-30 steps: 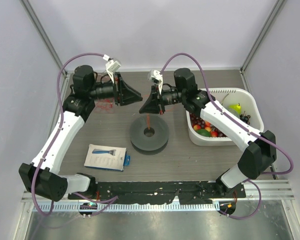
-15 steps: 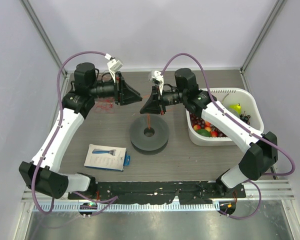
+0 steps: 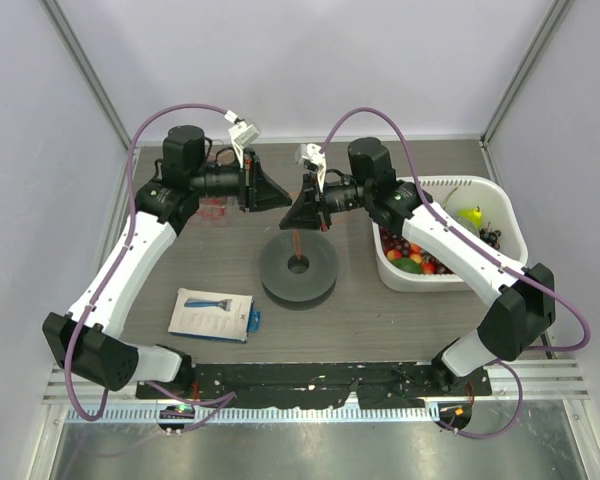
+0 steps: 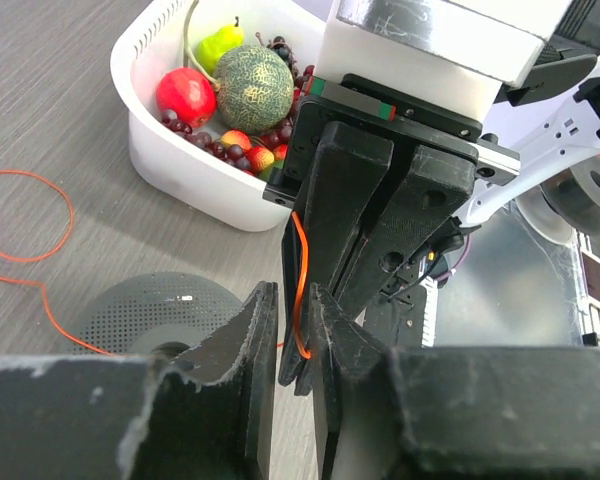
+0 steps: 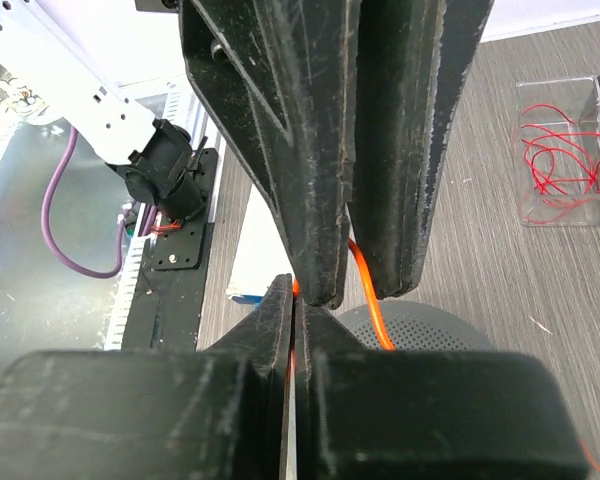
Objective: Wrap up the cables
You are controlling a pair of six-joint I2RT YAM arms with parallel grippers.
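A thin orange cable hangs from my right gripper down to a dark grey round disc. In the right wrist view my right gripper is shut on the cable. My left gripper meets it tip to tip above the disc. In the left wrist view my left gripper is open, its jaws either side of the right gripper's tips and the cable loop. More cable lies in a loose curve on the table beside the disc.
A white basket of toy fruit stands at the right. A blue-and-white packet lies at the front left. A clear box holding red wires sits at the back left, under the left arm.
My left arm has barely moved, its gripper still beside the right gripper's tips. The right gripper has stayed in place with the cable in it.
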